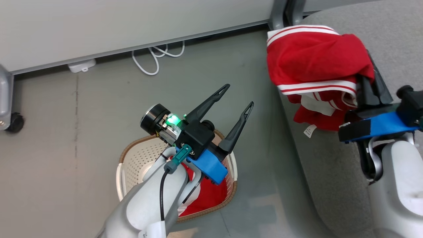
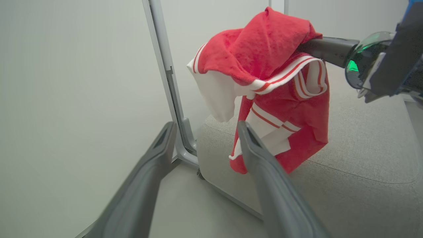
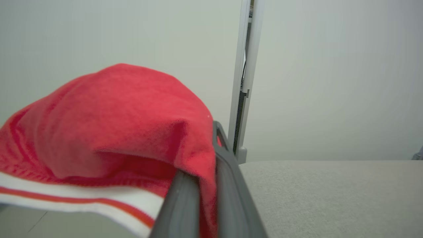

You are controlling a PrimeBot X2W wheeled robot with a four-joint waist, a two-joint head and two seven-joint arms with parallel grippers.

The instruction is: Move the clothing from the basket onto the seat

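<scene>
One piece of red-and-white clothing [image 1: 314, 56] hangs from my right gripper [image 1: 369, 82], which is shut on it over the left edge of the grey seat [image 1: 393, 29]. In the right wrist view the red fabric [image 3: 115, 115] drapes over my closed fingers [image 3: 231, 191]. A second red garment [image 1: 211, 195] lies in the cream basket [image 1: 132, 158] on the floor, partly hidden by my left arm. My left gripper [image 1: 238, 95] is open and holds nothing, raised above the basket's far right rim. The left wrist view looks past its spread fingers [image 2: 264, 172] at the hanging garment [image 2: 274, 66] and the seat [image 2: 363, 148].
A pale wall panel with a metal post [image 2: 168, 82] stands behind the seat's corner. White cables [image 1: 155, 56] and a small white box [image 1: 81, 65] lie on the grey floor by the wall. A castor wheel [image 1: 15, 122] sits at the far left.
</scene>
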